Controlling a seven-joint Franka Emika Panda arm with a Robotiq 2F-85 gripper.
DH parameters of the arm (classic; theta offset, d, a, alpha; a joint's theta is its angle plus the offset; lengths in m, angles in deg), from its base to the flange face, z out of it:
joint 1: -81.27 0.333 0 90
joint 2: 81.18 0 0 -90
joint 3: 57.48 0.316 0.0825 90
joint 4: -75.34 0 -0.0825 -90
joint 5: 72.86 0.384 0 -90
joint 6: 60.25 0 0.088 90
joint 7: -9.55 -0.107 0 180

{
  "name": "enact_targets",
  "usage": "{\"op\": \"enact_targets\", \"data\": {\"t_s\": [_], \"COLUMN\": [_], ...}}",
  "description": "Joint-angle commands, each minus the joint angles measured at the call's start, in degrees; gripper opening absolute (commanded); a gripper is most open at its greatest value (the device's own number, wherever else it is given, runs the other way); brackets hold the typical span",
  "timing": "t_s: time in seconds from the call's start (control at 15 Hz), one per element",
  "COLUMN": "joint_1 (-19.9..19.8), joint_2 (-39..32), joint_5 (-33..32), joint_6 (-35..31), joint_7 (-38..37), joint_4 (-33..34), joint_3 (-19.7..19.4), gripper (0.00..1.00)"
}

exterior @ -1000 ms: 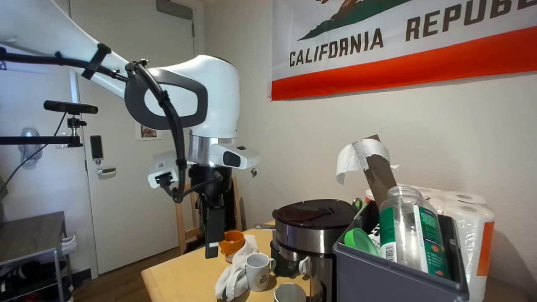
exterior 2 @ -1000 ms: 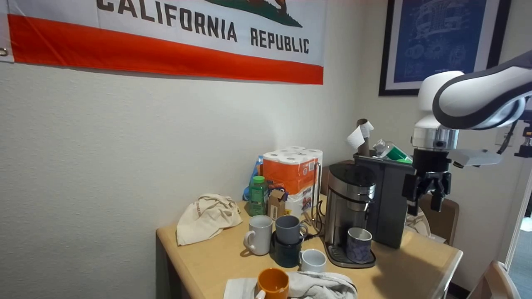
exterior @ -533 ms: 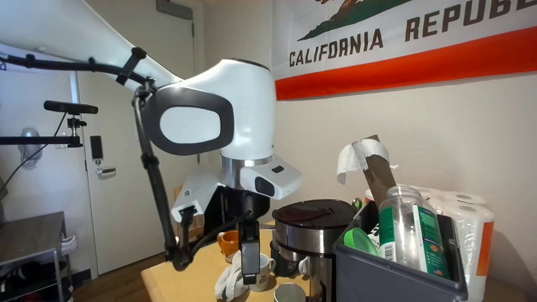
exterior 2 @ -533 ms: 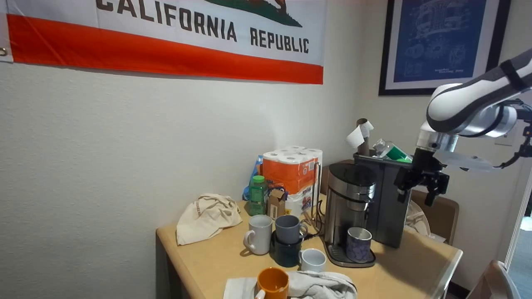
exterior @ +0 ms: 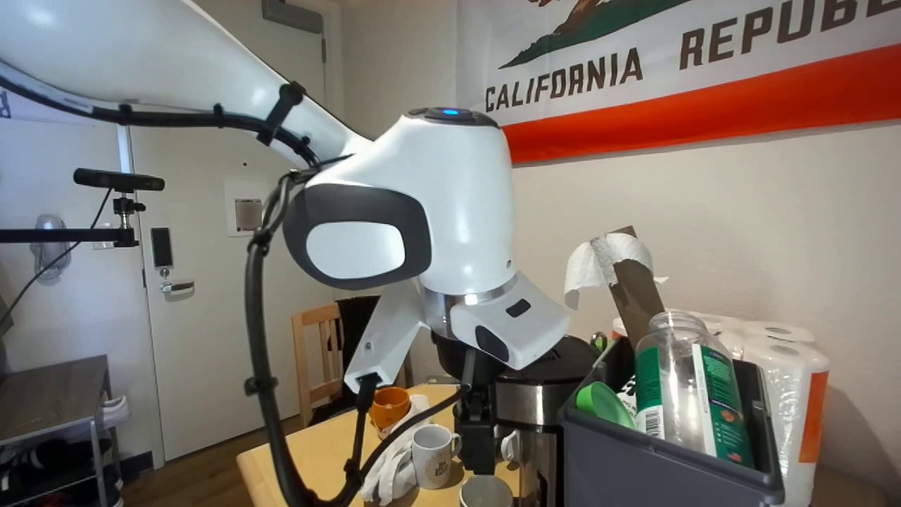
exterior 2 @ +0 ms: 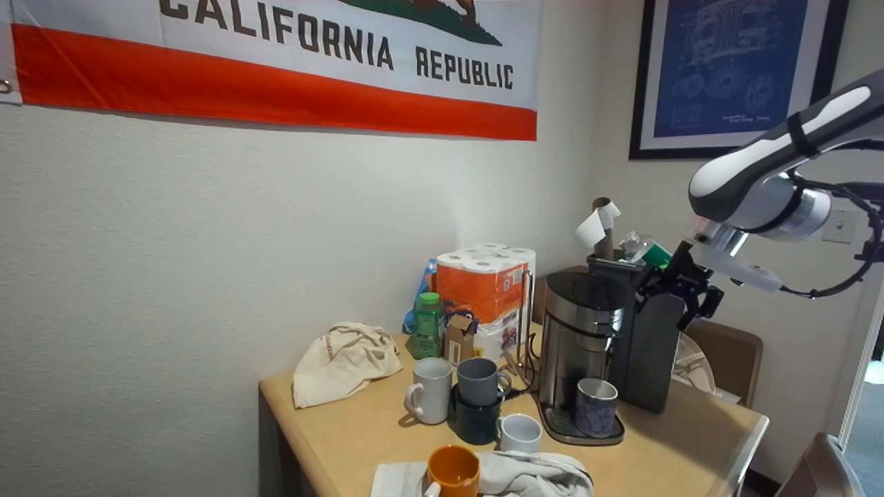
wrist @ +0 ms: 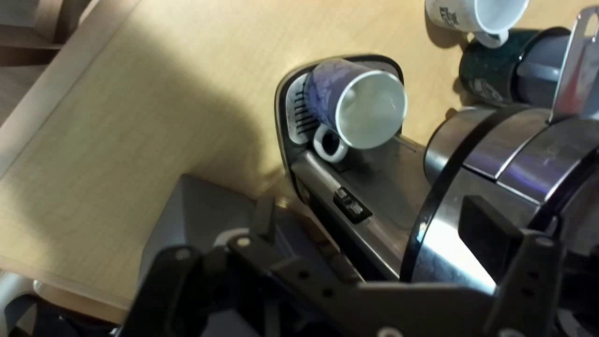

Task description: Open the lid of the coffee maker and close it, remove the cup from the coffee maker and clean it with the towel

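Note:
The steel coffee maker (exterior 2: 563, 366) stands on the table with its dark lid (exterior 2: 585, 290) shut. A purple patterned cup (exterior 2: 595, 411) stands upright on its drip tray; the wrist view shows the cup (wrist: 325, 86) with its white handle. The white towel (exterior 2: 535, 475) lies crumpled at the table's front; it also shows in an exterior view (exterior: 386, 473). My gripper (exterior 2: 666, 310) is open, empty and tilted beside the upper part of the coffee maker. In the wrist view the gripper (wrist: 376, 229) has one finger over the coffee maker's head; contact cannot be told.
A grey bin (exterior: 669, 461) with a plastic jar (exterior: 693, 394) stands close beside the coffee maker. An orange mug (exterior 2: 454, 469) is on the towel. A white mug (exterior 2: 519, 433), a tall mug (exterior 2: 433, 390) and stacked mugs (exterior 2: 476, 421) stand on the other side.
My gripper has moved toward the coffee maker and tilted, coming in beside its upper part in front of the bin. It stays open. The cup, towel and lid have not moved.

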Motion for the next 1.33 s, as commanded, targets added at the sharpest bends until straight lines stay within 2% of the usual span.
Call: {"op": "enact_targets", "data": {"t_s": [0.0,0.47,1.27], "joint_1": [-0.8,-1.2,-0.2], "joint_2": [-2.1,-3.6,-4.0], "joint_5": [6.4,16.3,23.8], "joint_6": [-5.7,-12.1,-13.2], "joint_7": [-0.2,0.8,3.2], "joint_4": [1.2,1.2,1.4], "joint_3": [0.3,0.7,0.3], "gripper": [1.0,1.0,1.0]}}
